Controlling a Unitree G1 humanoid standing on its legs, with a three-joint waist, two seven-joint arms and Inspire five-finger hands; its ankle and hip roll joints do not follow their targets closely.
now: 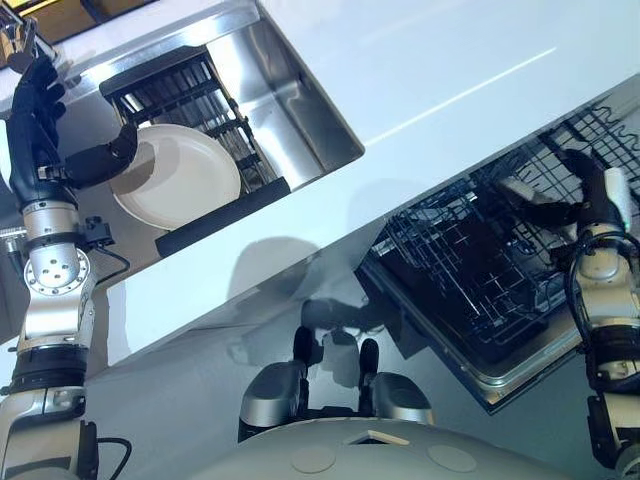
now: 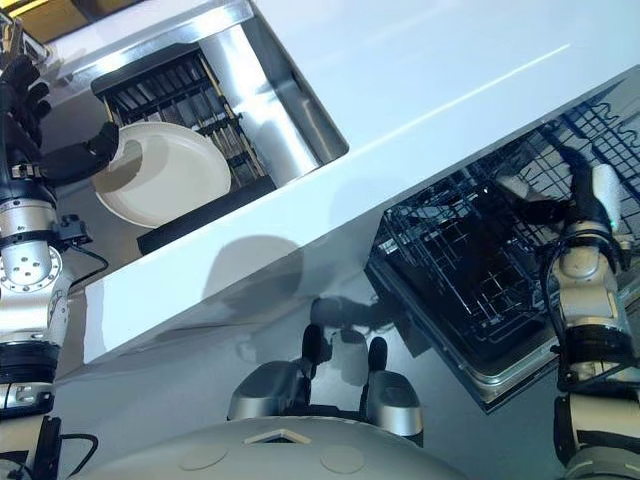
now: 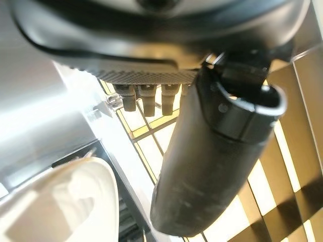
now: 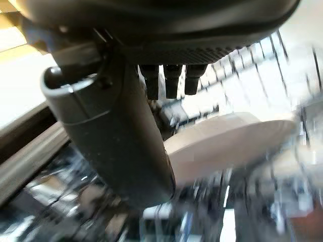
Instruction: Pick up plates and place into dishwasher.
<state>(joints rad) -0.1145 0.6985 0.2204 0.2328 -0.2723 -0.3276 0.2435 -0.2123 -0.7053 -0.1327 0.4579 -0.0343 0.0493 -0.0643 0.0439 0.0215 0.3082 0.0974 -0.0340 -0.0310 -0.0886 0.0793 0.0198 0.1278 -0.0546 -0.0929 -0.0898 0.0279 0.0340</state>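
A cream plate (image 1: 185, 175) lies flat in the black drainer rack (image 1: 180, 95) inside the steel sink (image 1: 300, 100). My left hand (image 1: 40, 130) stands beside it, fingers straight and raised, thumb stretched out to the plate's near rim; the same plate (image 3: 55, 206) shows past the thumb. My right hand (image 1: 592, 195) hovers open over the pulled-out dishwasher rack (image 1: 470, 260), fingers spread above its wires. In the right wrist view a second cream plate (image 4: 227, 141) shows edge-on among the rack wires just beyond the thumb; I cannot tell whether the thumb touches it.
A white counter (image 1: 450, 70) runs between the sink and the dishwasher. The dishwasher rack's wire prongs stand all around my right hand. The sink's steel wall rises right of the drainer rack.
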